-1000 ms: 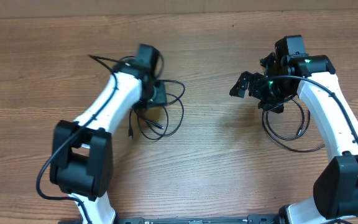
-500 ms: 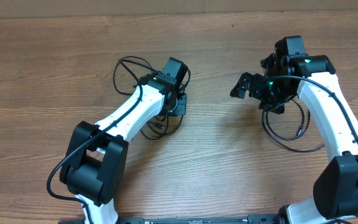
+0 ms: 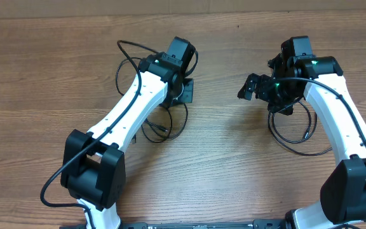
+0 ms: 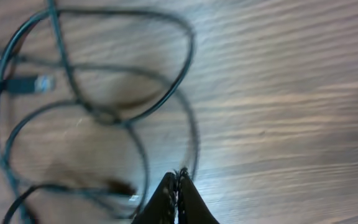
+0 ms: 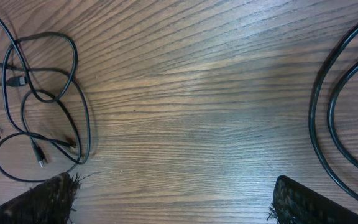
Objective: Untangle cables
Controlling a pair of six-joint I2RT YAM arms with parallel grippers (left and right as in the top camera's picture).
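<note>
A tangle of thin black cables (image 3: 164, 125) lies in loose loops on the wooden table, just below my left gripper (image 3: 187, 90). The left wrist view shows blurred loops (image 4: 107, 115) and a plug with a bluish tip (image 4: 39, 83). My left gripper (image 4: 178, 177) is shut; one strand (image 4: 195, 146) runs right past its tips, and whether it is pinched does not show. My right gripper (image 3: 260, 95) hovers wide open over bare wood, fingers (image 5: 45, 199) far apart, with nothing between them. The right wrist view has the tangle (image 5: 42, 93) at its upper left.
Another black cable loop (image 3: 295, 137) lies on the table under the right arm, showing as two curved strands (image 5: 344, 118) at the right of the right wrist view. A thin black wire arcs beside the left arm (image 3: 122, 56). Bare wood separates the two grippers.
My left arm swung right across the tangle and its jaws went from open to shut, then it shifted slightly toward the far side. The right arm stayed still and open.
</note>
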